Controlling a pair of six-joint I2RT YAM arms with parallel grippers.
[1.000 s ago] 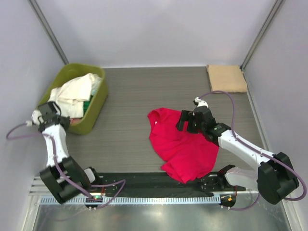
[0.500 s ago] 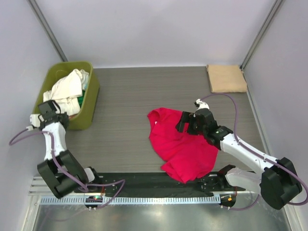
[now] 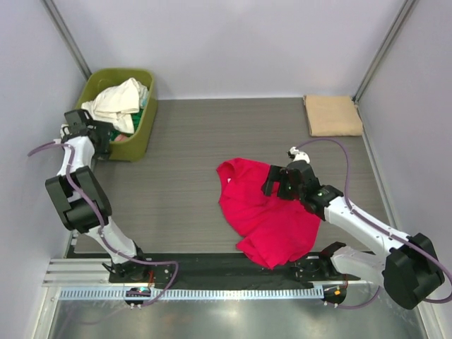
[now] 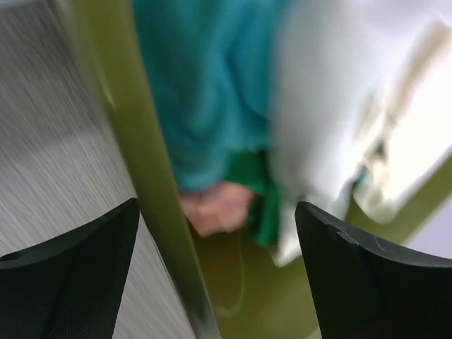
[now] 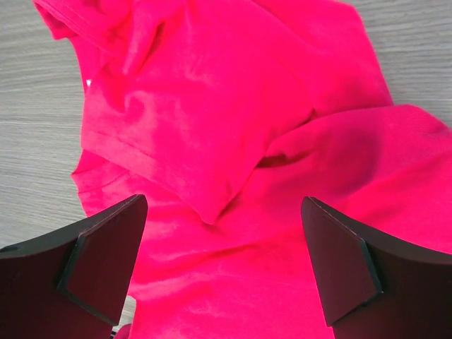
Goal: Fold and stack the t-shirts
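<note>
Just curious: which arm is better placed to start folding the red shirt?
Probably the right: the right fingers hang open over the red shirt, while the left fingers are off at the green tub.

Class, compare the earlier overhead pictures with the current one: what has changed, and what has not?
The left gripper dragged the green tub toward the far left corner, then opened and let go of its wall. The right gripper stayed open above the red t-shirt; that and the folded tan t-shirt have not moved.
</note>
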